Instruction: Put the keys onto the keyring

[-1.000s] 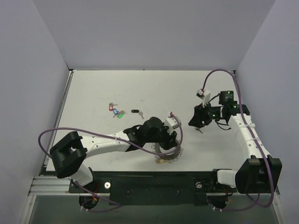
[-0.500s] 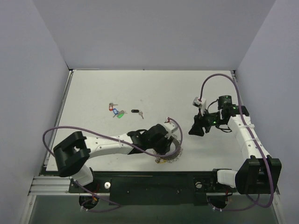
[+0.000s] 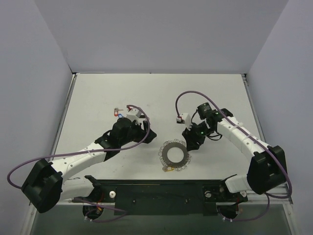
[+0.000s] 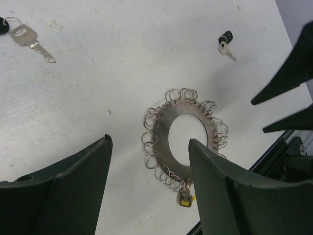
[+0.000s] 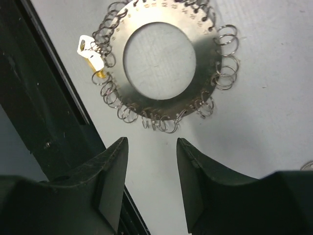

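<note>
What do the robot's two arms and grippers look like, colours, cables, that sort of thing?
Both the left arm and the right arm have white link shells with black joints and bases. A purple cable loops along each. The left gripper and the right gripper are black, with two broad, tapering fingers. A small green light glows on the right wrist.

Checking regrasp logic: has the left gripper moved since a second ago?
Yes. The left gripper went left, off the keyring, toward the table's left edge.
</note>
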Controlling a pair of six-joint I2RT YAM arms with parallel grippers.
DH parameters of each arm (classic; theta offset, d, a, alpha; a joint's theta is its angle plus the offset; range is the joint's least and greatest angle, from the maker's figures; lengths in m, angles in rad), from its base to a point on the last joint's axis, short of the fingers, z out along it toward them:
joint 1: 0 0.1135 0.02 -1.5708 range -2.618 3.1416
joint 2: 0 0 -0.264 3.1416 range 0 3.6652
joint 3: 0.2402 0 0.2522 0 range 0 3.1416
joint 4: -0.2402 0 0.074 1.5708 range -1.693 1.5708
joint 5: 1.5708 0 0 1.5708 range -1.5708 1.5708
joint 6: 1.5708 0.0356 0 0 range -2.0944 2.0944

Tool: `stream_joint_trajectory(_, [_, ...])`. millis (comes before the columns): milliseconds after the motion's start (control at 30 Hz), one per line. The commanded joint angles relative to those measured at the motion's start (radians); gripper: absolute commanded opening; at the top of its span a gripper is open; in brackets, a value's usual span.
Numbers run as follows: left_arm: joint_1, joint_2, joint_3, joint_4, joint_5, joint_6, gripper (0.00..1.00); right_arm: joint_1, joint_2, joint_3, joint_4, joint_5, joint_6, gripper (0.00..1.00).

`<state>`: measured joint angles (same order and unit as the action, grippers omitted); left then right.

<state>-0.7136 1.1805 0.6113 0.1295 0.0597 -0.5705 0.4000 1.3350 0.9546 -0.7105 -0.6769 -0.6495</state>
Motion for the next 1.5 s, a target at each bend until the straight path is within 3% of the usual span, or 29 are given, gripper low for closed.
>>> stream_joint_trajectory(0, [-0.003,0.007,0.001,-0.004,0.06,-0.016,0.72,-0.021,0.111,0.091,0.026,0.031,0.201,0.39])
stream_joint_trajectory(233, [-0.001,0.021,-0.001,-0.014,0.046,0.004,0.7,-0.024,0.326,0.255,0.127,0.005,0.618,0.31])
stream_joint_trajectory(367, [-0.001,-0.002,-0.007,-0.028,0.017,0.014,0.7,-0.013,0.417,0.314,0.169,0.04,0.753,0.31])
stream_joint_trajectory(567, [-0.001,-0.024,-0.033,-0.014,0.003,0.012,0.7,0.0,0.547,0.378,0.14,0.099,0.777,0.19])
stream_joint_trajectory(1167, [0.0,-0.035,-0.054,-0.016,-0.003,0.015,0.7,0.03,0.644,0.386,0.106,0.183,0.774,0.23])
stream_joint_trajectory(1467, [-0.001,-0.042,-0.058,-0.022,-0.009,0.015,0.7,0.042,0.656,0.386,0.102,0.16,0.772,0.15])
